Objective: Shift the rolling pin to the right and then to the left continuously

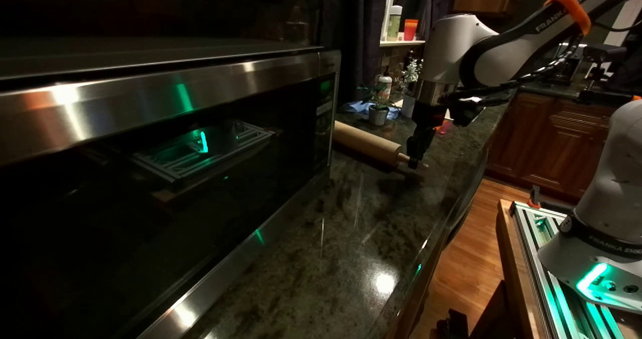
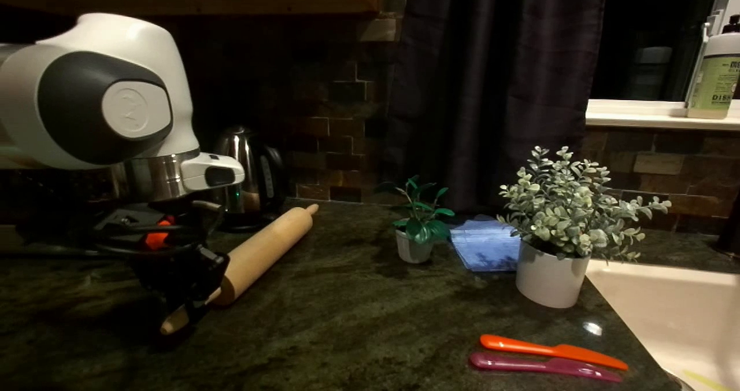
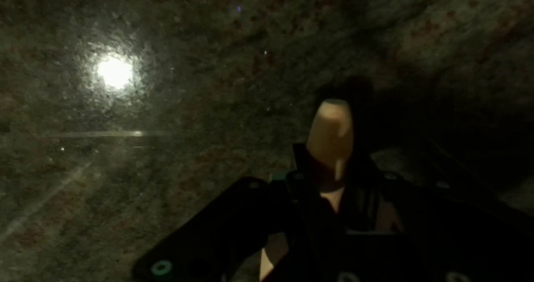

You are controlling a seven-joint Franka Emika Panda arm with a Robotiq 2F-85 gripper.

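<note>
Between black jointed fingers closed down on one tapered handle, the light-tan wooden rolling pin is held, its bulk lying beyond them; the shifting is judged in hand, direction untellable, and a level sideways sweep is called for.

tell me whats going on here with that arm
A robot arm has its end effector closed around one handle of a wooden rolling pin. The rolling pin lies on the countertop, its far handle near a kettle. The job seems to be sliding it right and left, though stills can't show motion.
</note>
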